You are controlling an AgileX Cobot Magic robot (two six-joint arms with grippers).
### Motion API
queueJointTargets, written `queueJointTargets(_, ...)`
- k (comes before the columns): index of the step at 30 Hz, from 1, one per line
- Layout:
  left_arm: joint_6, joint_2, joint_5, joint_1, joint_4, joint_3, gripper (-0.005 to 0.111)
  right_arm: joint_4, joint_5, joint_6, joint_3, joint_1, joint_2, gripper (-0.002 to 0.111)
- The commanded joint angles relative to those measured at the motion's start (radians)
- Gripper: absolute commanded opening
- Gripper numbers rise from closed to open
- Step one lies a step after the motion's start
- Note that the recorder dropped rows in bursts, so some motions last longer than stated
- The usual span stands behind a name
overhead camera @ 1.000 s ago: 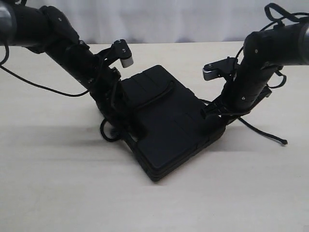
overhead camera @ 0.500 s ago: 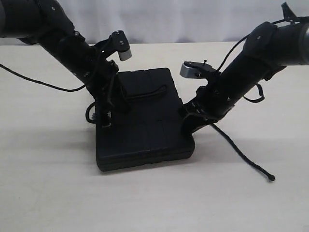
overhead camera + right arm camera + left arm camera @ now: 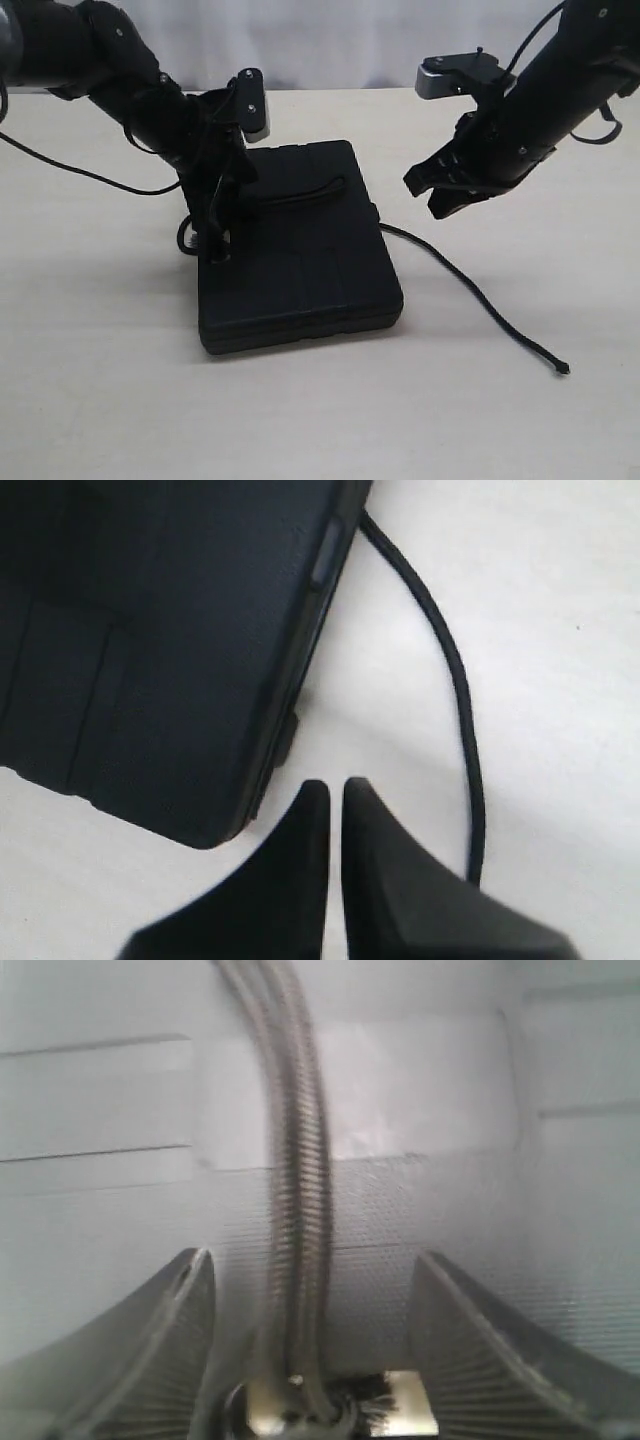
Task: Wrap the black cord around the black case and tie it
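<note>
While black case [image 3: 300,280] lies flat, braided black cord [image 3: 480,300] atop, left jaws apart, right jaws closed.

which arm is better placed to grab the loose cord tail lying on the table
Right. The right gripper, shut, hangs near the black cord trailing on its side of the black case; the left gripper is down at the opposite side.

Black arms [image 3: 110,70], silver-capped cameras [image 3: 435,81], ribbed fingers [image 3: 150,1360]
</note>
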Motion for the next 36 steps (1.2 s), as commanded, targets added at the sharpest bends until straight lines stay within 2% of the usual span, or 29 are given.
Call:
queueJointTargets(1, 0.028, 0.057, -0.078, -0.002, -0.003, 0.0, 0.054, -0.062, 0.02, 0.064, -0.004, -0.001, -0.01, 0.004)
queueJointTargets(4, 0.023, 0.059, -0.144, -0.002, -0.005, 0.0, 0.053, -0.062, -0.019, 0.064, -0.004, -0.001, -0.01, 0.004)
queueJointTargets(6, 0.019, 0.059, -0.112, -0.002, -0.013, 0.0, 0.036, -0.056, -0.048, 0.064, -0.004, -0.001, -0.01, 0.004)
queueJointTargets(7, 0.019, 0.059, -0.072, -0.002, -0.026, 0.0, 0.019, -0.046, -0.053, 0.064, -0.004, -0.001, -0.01, 0.004)
queueJointTargets(9, 0.022, 0.059, -0.044, -0.002, -0.063, 0.0, 0.0, -0.046, -0.05, 0.06, -0.004, -0.001, -0.01, 0.004)
queueJointTargets(22, 0.024, -0.09, 0.008, -0.002, -0.241, -0.019, 0.0, -0.029, -0.043, 0.067, -0.004, -0.001, -0.01, 0.004)
queueJointTargets(25, -0.003, -0.068, 0.009, -0.002, -0.234, -0.016, 0.006, -0.031, -0.043, 0.067, -0.004, -0.001, -0.01, 0.004)
queueJointTargets(28, -0.003, -0.064, 0.013, -0.002, -0.232, -0.016, 0.026, -0.075, -0.045, 0.099, -0.004, -0.001, -0.01, 0.004)
queueJointTargets(31, -0.003, -0.064, 0.009, -0.002, -0.234, -0.016, 0.047, -0.182, -0.051, 0.222, -0.004, -0.001, -0.01, 0.004)
queueJointTargets(33, -0.003, -0.064, 0.001, -0.002, -0.236, -0.016, 0.054, -0.286, -0.052, 0.321, 0.001, -0.001, -0.01, 0.004)
queueJointTargets(36, -0.003, -0.064, 0.001, -0.002, -0.236, -0.016, 0.055, -0.381, -0.061, 0.402, 0.031, -0.003, -0.007, 0.007)
